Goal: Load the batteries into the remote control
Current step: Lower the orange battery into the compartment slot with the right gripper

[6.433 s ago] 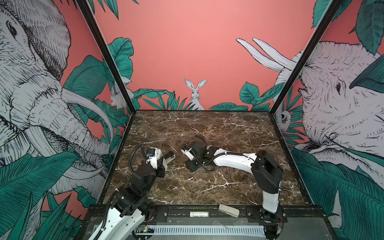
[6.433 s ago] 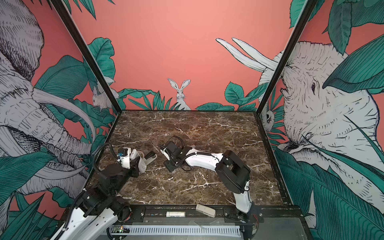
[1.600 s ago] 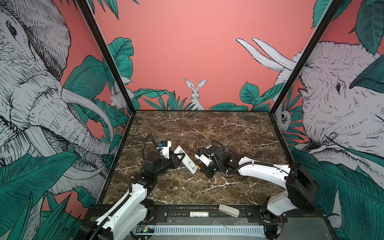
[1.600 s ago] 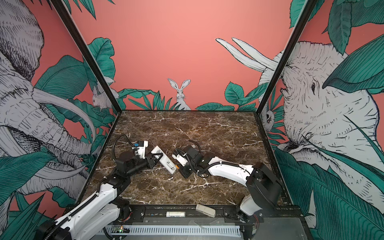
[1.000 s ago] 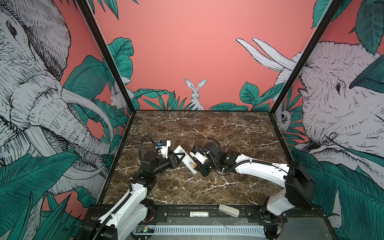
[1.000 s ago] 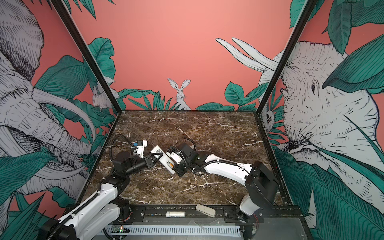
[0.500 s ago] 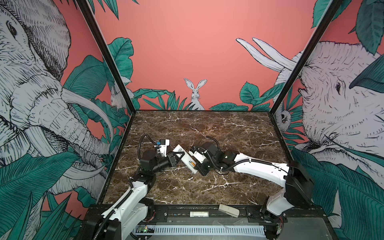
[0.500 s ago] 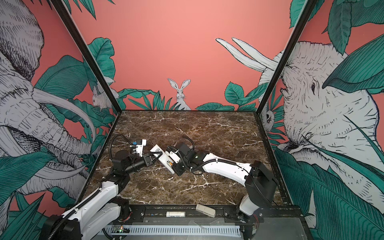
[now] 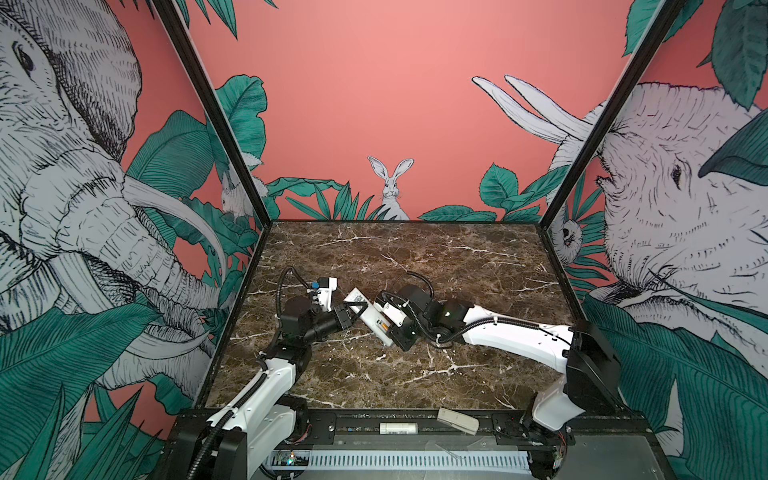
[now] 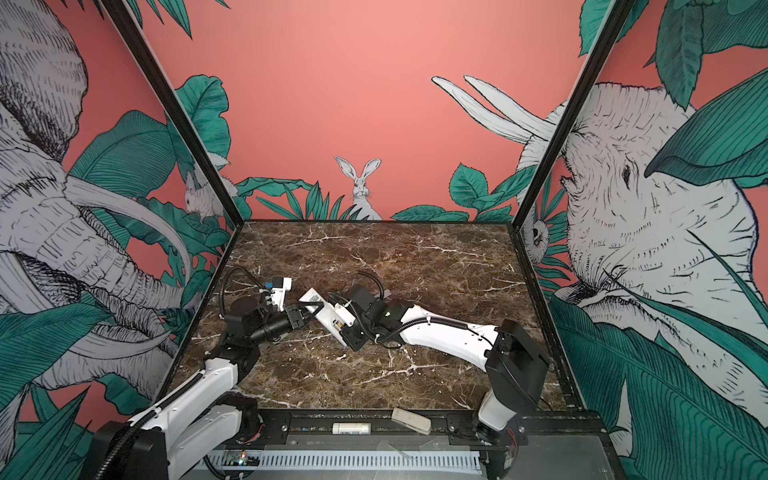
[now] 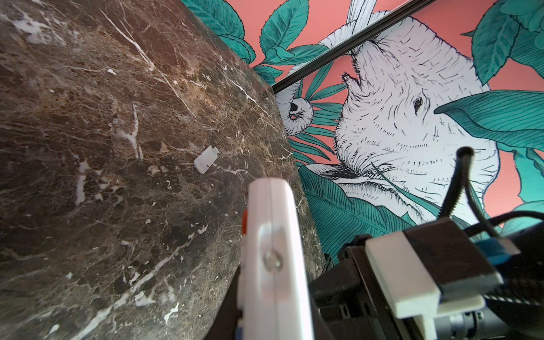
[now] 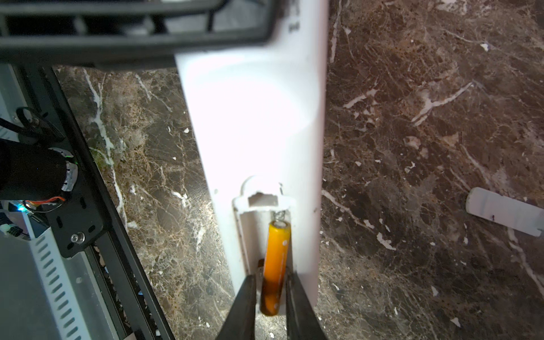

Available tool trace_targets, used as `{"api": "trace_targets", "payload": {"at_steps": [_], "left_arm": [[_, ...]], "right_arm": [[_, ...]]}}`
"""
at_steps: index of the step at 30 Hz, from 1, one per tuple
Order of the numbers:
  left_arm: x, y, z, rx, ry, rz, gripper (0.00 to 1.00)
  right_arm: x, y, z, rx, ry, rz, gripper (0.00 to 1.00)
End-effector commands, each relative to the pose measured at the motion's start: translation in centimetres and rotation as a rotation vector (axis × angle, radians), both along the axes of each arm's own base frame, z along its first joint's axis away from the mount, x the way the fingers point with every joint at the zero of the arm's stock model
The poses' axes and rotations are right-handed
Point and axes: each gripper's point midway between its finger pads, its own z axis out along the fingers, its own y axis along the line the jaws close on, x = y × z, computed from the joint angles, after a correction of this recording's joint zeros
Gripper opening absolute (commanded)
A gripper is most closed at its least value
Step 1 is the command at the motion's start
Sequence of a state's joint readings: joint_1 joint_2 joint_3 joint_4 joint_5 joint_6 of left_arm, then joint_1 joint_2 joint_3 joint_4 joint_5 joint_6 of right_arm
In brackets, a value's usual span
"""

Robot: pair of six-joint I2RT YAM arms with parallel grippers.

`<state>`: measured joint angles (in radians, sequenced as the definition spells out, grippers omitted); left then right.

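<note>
My left gripper (image 9: 353, 309) is shut on the white remote control (image 9: 368, 316), which it holds above the marble with the back facing up; the same remote (image 10: 328, 316) shows in both top views. In the right wrist view the remote (image 12: 253, 117) has its compartment (image 12: 253, 232) open at the near end. One orange battery (image 12: 275, 259) lies in a slot, its far end against the spring (image 12: 279, 216). My right gripper (image 12: 270, 300) straddles the battery's near end, jaws slightly apart with a thin gap on one side. In the left wrist view the remote (image 11: 273, 235) appears edge-on.
A small white cover piece (image 12: 504, 215) lies on the marble beside the remote; the cover piece (image 11: 206, 160) also shows in the left wrist view. A white cylinder (image 9: 398, 427) and a grey block (image 9: 457, 419) rest on the front rail. Printed walls close three sides.
The right gripper has moved left to the remote's near end with the battery. Over the last half second both arms have hardly shifted.
</note>
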<state>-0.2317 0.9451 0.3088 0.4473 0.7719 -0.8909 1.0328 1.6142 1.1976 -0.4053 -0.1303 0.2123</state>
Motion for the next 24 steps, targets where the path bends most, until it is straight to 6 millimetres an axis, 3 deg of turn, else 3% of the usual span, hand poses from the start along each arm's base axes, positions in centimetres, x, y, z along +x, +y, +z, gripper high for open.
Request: {"api": "trace_targets", "payload": {"at_steps": [1,11,24], "left_arm": [[-0.2,-0.6,2.8,-0.055,-0.053,-0.052,0.00],[0.0,-0.2,2.5,-0.053,-0.047,-0.031,0.00],[-0.3,-0.3,3.7,-0.098,-0.043,-0.066,0.00]], "right_arm": [[0.2,0.4,-0.3,-0.035,-0.028,0.013,0.22],[0.2,0.3,-0.7,-0.068,-0.036,0.014,0.17],[0.9,0.2,-0.8,-0.088,-0.075,0.004,0.10]]}}
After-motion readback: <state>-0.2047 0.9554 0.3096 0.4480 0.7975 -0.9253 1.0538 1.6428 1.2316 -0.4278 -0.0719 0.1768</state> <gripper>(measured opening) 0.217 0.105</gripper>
